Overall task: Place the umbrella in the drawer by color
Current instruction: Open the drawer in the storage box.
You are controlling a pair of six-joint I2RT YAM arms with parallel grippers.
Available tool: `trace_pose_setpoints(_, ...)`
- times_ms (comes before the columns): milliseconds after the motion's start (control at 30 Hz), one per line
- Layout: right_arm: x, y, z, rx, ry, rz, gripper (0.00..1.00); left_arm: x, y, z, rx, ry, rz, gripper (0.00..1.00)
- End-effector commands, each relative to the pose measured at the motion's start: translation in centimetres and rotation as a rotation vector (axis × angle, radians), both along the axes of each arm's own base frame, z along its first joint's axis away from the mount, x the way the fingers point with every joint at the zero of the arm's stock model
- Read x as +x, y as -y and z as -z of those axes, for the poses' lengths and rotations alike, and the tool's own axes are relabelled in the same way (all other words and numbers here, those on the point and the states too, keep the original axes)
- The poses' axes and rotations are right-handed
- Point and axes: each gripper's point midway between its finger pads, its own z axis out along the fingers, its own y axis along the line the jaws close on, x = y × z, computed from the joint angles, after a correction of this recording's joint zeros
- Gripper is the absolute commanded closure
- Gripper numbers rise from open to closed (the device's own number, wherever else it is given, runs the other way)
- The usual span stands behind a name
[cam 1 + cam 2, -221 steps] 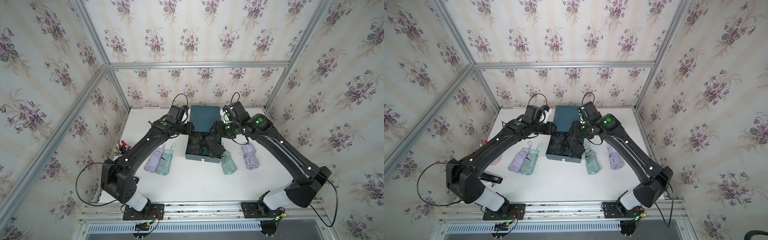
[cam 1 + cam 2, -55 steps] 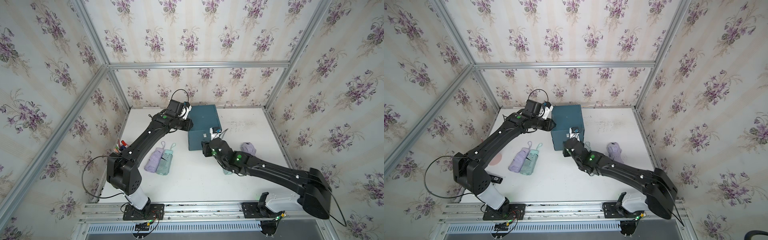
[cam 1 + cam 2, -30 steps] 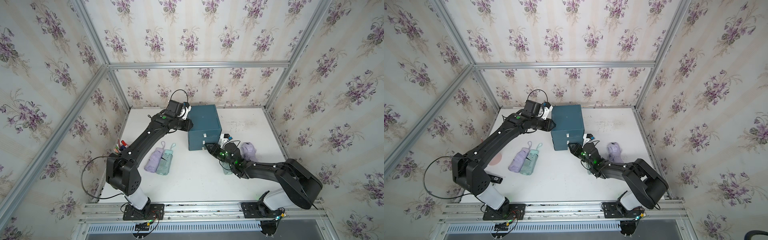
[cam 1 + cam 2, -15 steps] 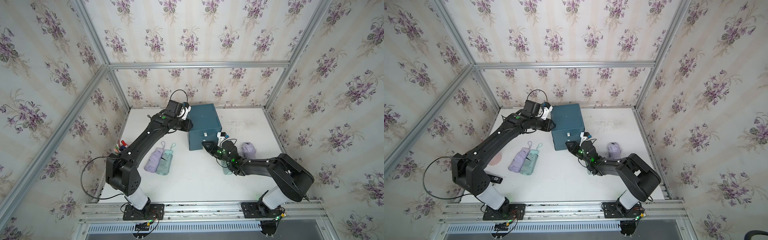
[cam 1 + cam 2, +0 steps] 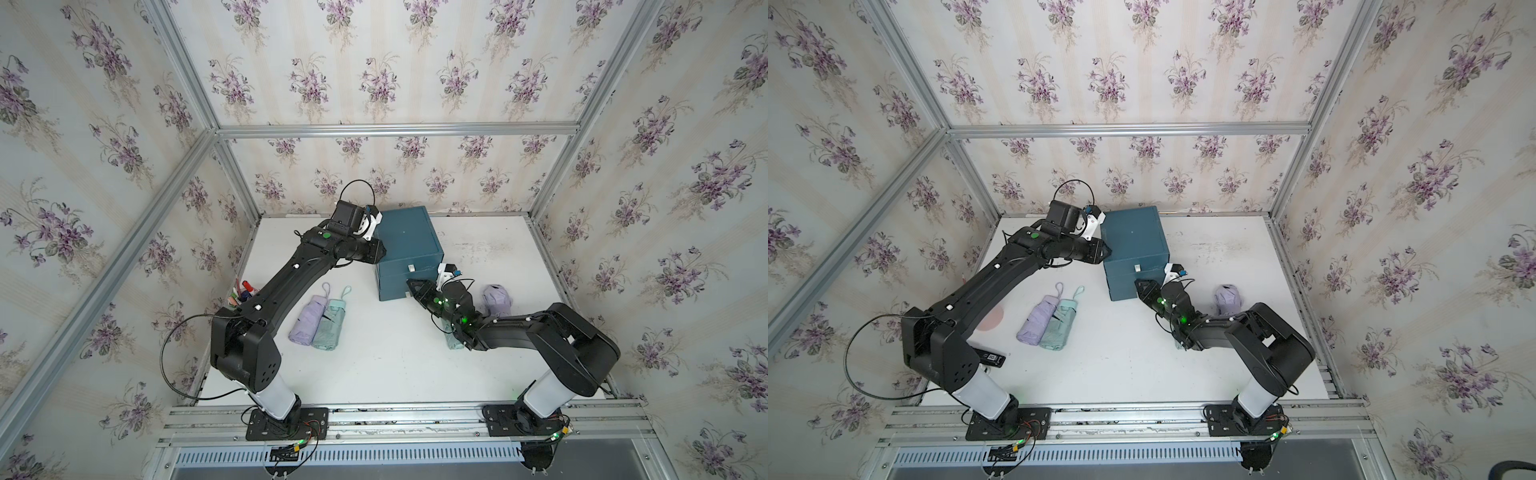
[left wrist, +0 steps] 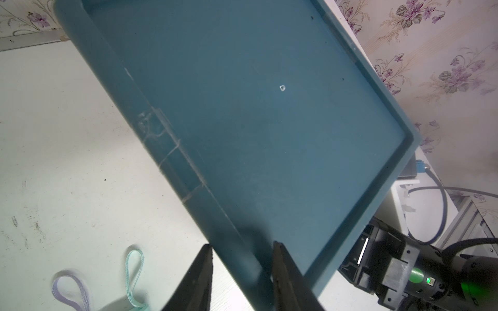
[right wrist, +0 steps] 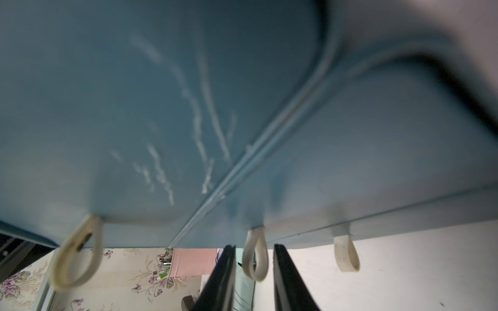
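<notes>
- Right pincer [image 7: 253, 245], fingers narrowly apart either side of a white loop pull [image 7: 255, 265] on the teal drawer cabinet [image 5: 405, 237], mid-frame.
- Left pincer [image 6: 241, 246], clamped on the cabinet's top rim.
- Lilac umbrella [image 5: 306, 320] and mint umbrella [image 5: 331, 326], side by side on the worktop [image 5: 374, 374], lower left of the cabinet.
- Second lilac umbrella [image 5: 496, 297], right of the cabinet.

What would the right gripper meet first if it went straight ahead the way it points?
The white loop pull, which sits between the open jaws of the right gripper; just behind it is the cabinet front. Depth is hard to judge.
</notes>
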Motion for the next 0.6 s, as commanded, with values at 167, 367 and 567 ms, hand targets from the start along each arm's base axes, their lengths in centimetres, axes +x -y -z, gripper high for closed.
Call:
trace_pose_setpoints(167,-0.4,-0.3,-0.6,-0.015,0.02,-0.028,1.0,-2.2,-1.6,2.5,0.086,-0.113,-0.003,0.63)
trace_pose_setpoints(367,-2.4,-2.8,-1.6,-0.101,0.051,-0.124,1.0,-2.0,-2.0,2.5,0.097,-0.112,-0.026,0.61)
trace_pose_setpoints(567,-4.2,-3.1,-2.2,-0.128,0.059,-0.148,1.0,-1.9,-2.4,3.1,0.107,-0.133,-0.053,0.6)
